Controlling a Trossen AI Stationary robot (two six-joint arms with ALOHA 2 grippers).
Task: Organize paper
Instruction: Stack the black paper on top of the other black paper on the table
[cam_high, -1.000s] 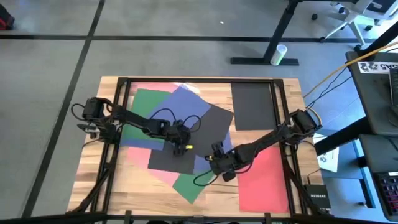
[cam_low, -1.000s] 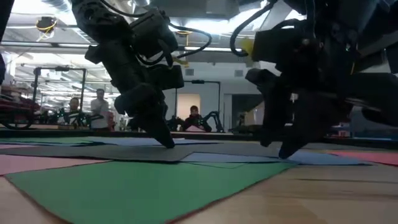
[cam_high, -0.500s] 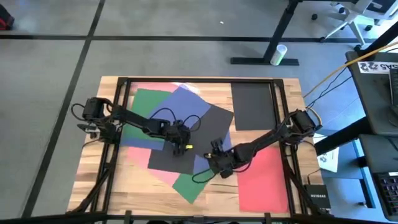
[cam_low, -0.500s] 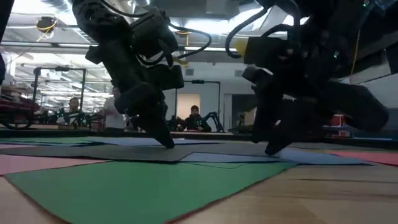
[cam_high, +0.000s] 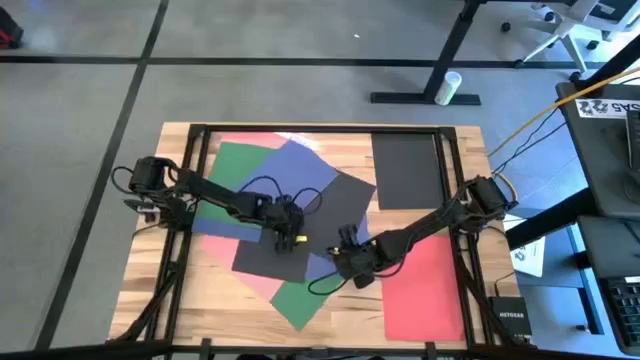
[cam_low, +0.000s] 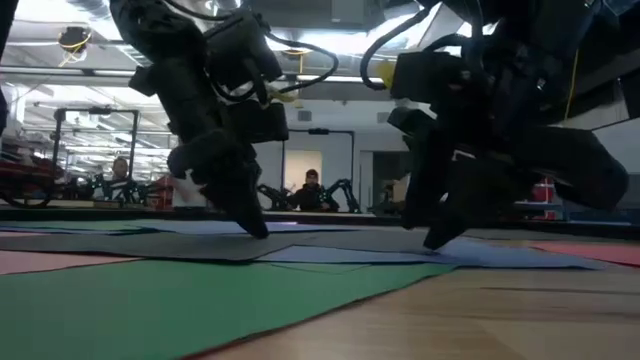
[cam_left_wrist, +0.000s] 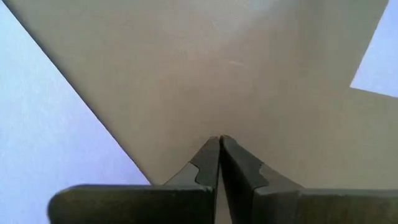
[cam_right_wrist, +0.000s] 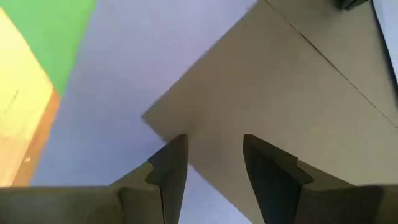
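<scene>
Overlapping paper sheets lie flat on the table's left and middle. A black sheet (cam_high: 305, 215) is on top, over a blue sheet (cam_high: 300, 160), a green sheet (cam_high: 235, 170) and a pink sheet (cam_high: 215, 245). A second green sheet (cam_high: 300, 300) pokes out toward the near edge. My left gripper (cam_high: 287, 240) is shut, tips down on the black sheet. My right gripper (cam_high: 343, 262) stands open at the corner of a second black sheet in the pile, to the right. Apart from the pile lie another black sheet (cam_high: 405, 170) at the far right and a red sheet (cam_high: 425, 290) at the near right. My left gripper presses its shut fingertips (cam_left_wrist: 211, 152) down on the black sheet's near part (cam_left_wrist: 217, 99), coming from above at a slant. The sheet lies flat on the pile. My right gripper sets its open fingertips (cam_right_wrist: 171, 155) on the second black sheet beside its corner (cam_right_wrist: 155, 121), from above; the low view shows the tips (cam_low: 432, 240) down at the paper.
A dark metal frame (cam_high: 320, 128) runs around the table top. Bare wood (cam_high: 350, 320) shows near the front edge. Off the table's right side stand a desk and a small black box (cam_high: 508, 318). People and other arms show in the room beyond.
Both grippers have gone a little toward the table's left edge, the right one farther. The black sheet and the sheets under it have slid that way, and the near green corner has shifted left.
</scene>
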